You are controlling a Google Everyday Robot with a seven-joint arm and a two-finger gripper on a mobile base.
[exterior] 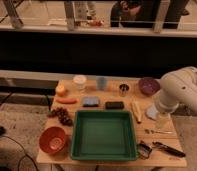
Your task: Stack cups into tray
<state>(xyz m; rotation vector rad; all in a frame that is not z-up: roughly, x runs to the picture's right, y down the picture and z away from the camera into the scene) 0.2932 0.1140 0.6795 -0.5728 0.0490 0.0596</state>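
Note:
The deep green tray (103, 136) sits at the front middle of the wooden table. The three cups stand in a row at the back: a white round cup (79, 81), a pale blue tumbler (101, 83) and a shiny metal cup (123, 89). All three stand upright on the table, outside the tray. My white arm (181, 91) comes in from the right. My gripper (162, 120) hangs well above the table's right side, right of the tray and in front of the metal cup, touching none of the cups.
An orange-red bowl (54, 139) sits left of the tray and a purple bowl (148, 86) at the back right. An orange (60, 90), carrot (67, 100), blue sponge (91, 101), dark sponge (114, 105) and pale yellow item (137, 111) lie behind the tray, and grapes lie to its left. A black-handled utensil (168, 149) lies front right.

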